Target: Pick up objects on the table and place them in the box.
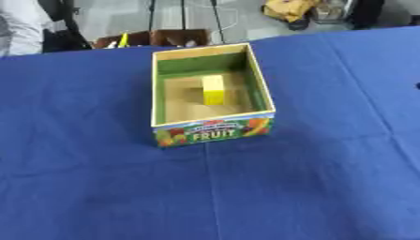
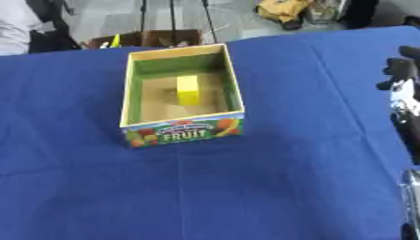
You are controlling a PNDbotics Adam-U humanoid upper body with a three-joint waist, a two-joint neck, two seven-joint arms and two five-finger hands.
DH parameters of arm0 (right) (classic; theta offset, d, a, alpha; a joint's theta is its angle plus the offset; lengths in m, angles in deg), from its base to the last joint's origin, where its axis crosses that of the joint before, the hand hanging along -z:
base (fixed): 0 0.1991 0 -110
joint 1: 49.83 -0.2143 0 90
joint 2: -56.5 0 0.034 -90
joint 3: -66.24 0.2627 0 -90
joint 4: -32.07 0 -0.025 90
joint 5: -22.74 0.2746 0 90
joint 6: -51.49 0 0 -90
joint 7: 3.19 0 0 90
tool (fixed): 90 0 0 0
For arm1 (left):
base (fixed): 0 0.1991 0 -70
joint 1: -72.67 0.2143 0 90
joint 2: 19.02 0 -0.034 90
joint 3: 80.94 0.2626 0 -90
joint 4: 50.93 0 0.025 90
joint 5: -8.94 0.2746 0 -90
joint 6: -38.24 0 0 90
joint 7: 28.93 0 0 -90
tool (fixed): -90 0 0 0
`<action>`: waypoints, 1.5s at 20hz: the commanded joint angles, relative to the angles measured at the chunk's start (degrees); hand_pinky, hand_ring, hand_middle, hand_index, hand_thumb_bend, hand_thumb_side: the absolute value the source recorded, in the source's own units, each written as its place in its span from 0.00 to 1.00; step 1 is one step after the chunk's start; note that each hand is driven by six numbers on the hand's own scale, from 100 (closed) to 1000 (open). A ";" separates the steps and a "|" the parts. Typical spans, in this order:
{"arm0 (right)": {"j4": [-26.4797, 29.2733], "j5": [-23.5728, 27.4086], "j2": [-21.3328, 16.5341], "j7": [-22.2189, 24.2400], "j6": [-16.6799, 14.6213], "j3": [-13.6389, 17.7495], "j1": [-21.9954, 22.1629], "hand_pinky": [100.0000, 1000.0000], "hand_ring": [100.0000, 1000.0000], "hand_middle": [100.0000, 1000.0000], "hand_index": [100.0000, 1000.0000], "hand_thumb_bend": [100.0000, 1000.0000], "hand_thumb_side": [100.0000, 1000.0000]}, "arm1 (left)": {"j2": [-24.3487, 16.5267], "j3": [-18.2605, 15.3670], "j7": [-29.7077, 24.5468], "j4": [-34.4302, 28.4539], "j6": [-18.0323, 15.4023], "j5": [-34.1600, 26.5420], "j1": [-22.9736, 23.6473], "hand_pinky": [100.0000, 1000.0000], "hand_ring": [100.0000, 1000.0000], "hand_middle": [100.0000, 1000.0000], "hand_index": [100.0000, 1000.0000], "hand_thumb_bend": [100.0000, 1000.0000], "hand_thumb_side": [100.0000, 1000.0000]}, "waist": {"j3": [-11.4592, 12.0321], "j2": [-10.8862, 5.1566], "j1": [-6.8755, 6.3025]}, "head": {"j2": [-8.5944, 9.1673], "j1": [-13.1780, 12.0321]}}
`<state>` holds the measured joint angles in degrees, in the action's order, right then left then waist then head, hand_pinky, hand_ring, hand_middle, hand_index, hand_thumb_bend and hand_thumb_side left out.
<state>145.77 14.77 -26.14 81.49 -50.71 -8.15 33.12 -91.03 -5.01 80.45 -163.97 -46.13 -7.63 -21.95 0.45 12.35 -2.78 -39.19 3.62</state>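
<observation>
1. The right hand [image 2: 402, 77] peeks in at the right edge of the right eye view. It is cut off there, so I cannot tell if it is open or closed.
2. The fruit box [image 1: 212, 131] sits on the blue tablecloth [image 1: 98, 187], well apart from the hand.
3. A yellow block [image 1: 213, 89] lies inside the box.

A plain blue cloth [image 1: 311, 187] covers my bench. The box [image 1: 161, 93] has green inner walls, a fruit-printed front, and holds a yellow block [image 1: 213, 89].
</observation>
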 commanded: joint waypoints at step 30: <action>0.89 0.02 -0.62 -1.73 -0.22 0.52 -0.89 0.57 0.76 0.50 0.53 0.00 0.57 | -0.08 -1.26 0.84 -1.29 -0.73 1.92 -0.20 0.25 0.33 0.34 0.44 0.00 0.62 | 0.32 0.27 0.45 | 2.23 -0.69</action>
<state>145.77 14.75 -26.14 79.93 -50.86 -7.87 32.77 -90.95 -5.71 81.41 -163.99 -46.61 -5.89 -21.93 0.73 13.19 -2.37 -37.63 3.08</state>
